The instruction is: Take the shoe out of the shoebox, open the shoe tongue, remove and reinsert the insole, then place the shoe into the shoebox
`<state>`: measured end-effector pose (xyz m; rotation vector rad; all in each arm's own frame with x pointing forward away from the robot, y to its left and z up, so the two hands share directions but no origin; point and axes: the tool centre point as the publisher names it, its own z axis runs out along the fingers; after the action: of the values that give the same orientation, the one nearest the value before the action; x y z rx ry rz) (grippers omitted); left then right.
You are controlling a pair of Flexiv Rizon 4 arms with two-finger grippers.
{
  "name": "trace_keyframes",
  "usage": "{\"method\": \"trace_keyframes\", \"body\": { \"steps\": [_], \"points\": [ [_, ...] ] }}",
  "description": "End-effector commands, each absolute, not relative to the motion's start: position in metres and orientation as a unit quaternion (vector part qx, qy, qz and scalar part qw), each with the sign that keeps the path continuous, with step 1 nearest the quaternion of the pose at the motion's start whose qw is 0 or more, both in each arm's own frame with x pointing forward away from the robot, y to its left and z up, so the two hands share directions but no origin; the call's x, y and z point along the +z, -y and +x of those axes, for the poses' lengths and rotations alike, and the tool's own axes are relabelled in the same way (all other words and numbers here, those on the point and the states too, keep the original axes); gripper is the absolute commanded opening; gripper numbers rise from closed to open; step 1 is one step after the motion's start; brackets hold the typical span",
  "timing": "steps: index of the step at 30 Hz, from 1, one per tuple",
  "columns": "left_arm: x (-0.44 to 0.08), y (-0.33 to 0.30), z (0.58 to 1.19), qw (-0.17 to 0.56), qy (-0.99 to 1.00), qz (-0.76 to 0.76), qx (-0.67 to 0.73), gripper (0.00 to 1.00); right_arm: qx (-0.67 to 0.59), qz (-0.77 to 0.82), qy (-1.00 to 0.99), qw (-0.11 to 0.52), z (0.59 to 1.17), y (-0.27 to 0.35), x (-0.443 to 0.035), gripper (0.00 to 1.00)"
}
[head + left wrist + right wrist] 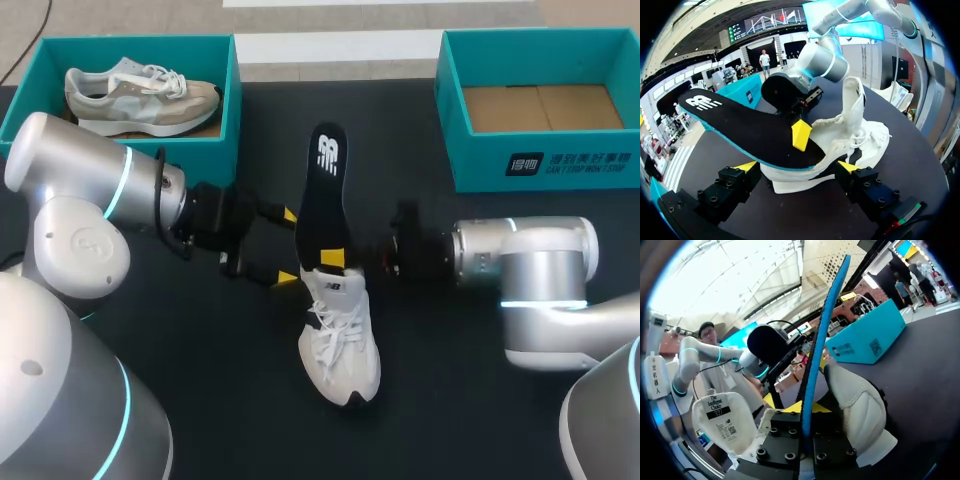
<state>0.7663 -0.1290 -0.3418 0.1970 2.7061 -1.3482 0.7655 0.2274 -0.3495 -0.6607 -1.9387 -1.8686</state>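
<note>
The right gripper (338,258) was clamped on the black insole (322,190) just above the white sneaker's (340,345) heel, presumably to steer it; the left gripper (288,246) hung spread wide beside that heel, likely to steady the sneaker on the table (450,400).

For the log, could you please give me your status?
Right gripper shut on black, teal-backed insole, standing in white lace-up sneaker. Left gripper open beside it. Nothing blocking.

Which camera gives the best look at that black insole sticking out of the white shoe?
The head view: the insole shows almost whole from above. The left wrist view shows its black top close up; the right wrist view only its blue edge.
</note>
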Motion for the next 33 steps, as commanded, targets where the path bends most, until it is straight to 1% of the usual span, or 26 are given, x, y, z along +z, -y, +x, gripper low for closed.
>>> {"method": "trace_keyframes", "body": {
  "steps": [1,8,19,33],
  "points": [
    [-0.343,0.13,0.766,0.057,-0.892,0.065,-0.444,1.0,-0.656,-0.231,0.697,0.173,0.766,-0.228,-0.339,0.0],
    [-0.343,0.13,0.766,0.057,-0.892,0.065,-0.444,1.0,-0.637,-0.223,0.72,0.157,0.772,-0.23,-0.329,0.0],
    [-0.343,0.13,0.766,0.057,-0.892,0.065,-0.444,1.0,-0.606,-0.225,0.746,0.16,0.77,-0.229,-0.33,0.0],
    [-0.343,0.13,0.766,0.057,-0.892,0.065,-0.444,1.0,-0.605,-0.251,0.737,0.166,0.748,-0.225,-0.355,0.0]
  ]
}}
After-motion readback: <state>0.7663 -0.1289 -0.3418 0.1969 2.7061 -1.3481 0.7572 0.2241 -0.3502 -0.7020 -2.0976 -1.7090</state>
